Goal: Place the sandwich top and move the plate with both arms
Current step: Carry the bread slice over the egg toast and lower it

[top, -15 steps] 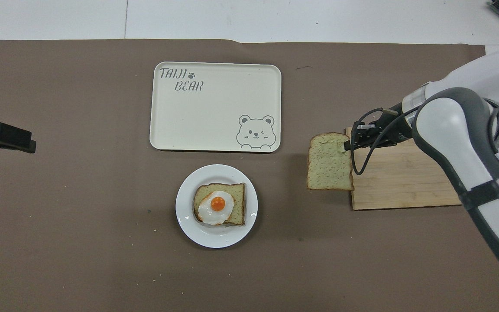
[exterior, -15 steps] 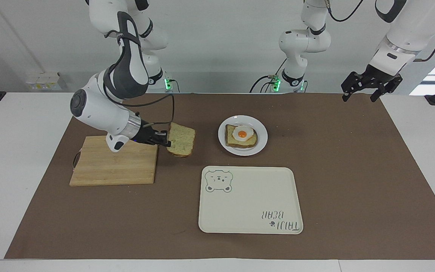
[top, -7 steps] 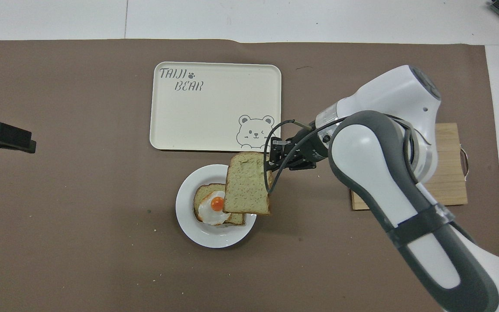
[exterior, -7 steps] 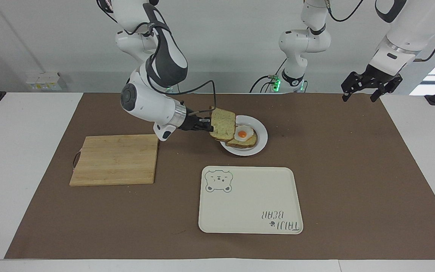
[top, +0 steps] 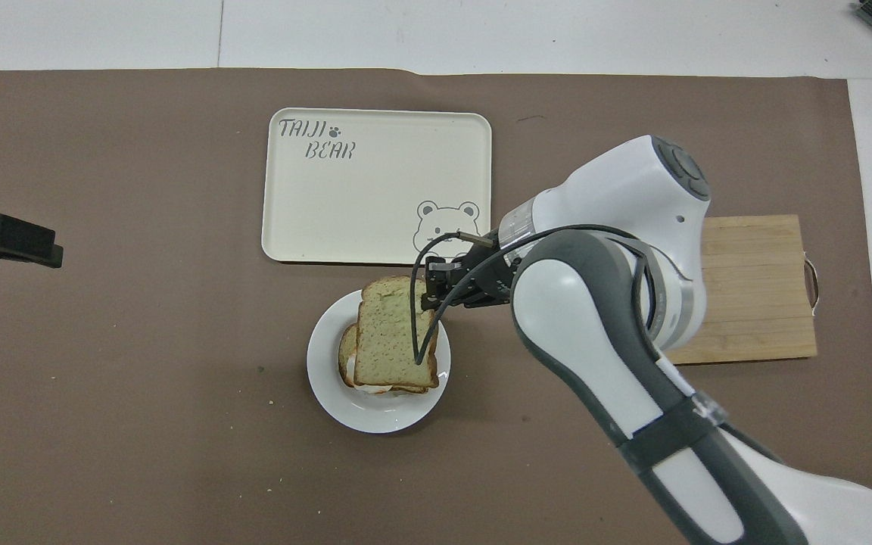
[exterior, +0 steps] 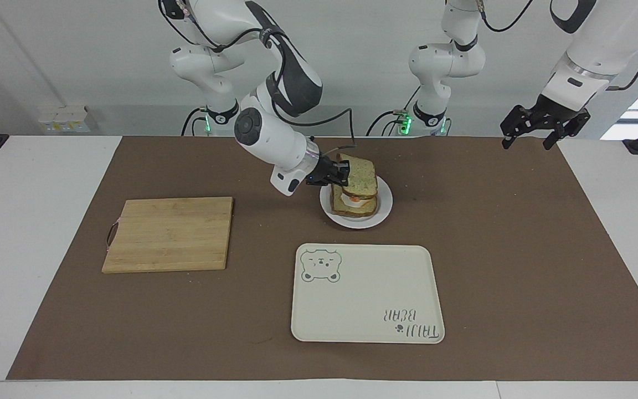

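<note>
The sandwich top point(exterior: 359, 173) is held level over the egg-bearing slice point(exterior: 355, 206) on the plate point(exterior: 384, 206), raised a little above it in the facing view, so contact cannot be confirmed. In the overhead view its long axis runs roughly from 12 to 6 o'clock, rounded end toward 12, and it is laid almost squarely over the lower slice point(top: 347, 356), of which only a sliver is left showing at the 9 o'clock side.

The slice is pinched at its edge by the closed fingers of the right gripper point(top: 431, 286), which is set at about 1 o'clock of the slice in the overhead view; from those fingers the bread extends toward 7 o'clock. The coming release is judged to turn on this: a short drop is needed, and the fingers would best be drawn back toward 2 o'clock, away from the plate's rim.

The left gripper point(exterior: 538, 126) is seen open, waiting over the mat's corner at the left arm's end, well apart from the plate. The right arm is plainly the nearer one. The tray point(top: 375, 227) lies at 12 o'clock of the plate in the overhead view.
</note>
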Available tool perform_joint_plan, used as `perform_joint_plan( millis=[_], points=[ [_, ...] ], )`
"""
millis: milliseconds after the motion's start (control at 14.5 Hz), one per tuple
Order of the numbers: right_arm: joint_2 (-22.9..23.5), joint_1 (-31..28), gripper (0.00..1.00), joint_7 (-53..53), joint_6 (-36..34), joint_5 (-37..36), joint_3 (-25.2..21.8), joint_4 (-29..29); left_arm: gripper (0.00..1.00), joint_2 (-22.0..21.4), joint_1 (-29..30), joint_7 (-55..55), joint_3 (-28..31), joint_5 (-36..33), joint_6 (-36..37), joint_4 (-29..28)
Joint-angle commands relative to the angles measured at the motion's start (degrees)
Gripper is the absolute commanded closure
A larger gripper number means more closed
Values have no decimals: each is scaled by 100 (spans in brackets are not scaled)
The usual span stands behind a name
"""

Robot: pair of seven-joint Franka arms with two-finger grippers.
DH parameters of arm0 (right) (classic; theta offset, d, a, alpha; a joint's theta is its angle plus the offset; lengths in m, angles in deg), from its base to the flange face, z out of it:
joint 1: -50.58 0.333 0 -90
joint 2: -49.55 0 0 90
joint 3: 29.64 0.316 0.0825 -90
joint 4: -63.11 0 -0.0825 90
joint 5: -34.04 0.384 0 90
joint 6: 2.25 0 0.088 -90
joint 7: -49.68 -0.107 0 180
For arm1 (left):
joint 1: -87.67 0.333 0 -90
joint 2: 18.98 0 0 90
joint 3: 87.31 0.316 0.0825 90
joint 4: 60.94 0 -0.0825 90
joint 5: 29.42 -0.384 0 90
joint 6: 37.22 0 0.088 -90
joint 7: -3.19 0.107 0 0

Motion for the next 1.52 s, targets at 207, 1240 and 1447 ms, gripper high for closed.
perform_joint_plan(
  millis=[207,1240,1447],
  points=[
    [334,132,100,747,380,124,-21,124,0,25,23,51,3,52,121,88],
    [396,281,100,1073,1136,651,-21,634,0,25,23,51,3,52,112,88],
    [405,272,100,1073,1197,642,-21,643,0,25,23,51,3,52,112,88]
  ],
)
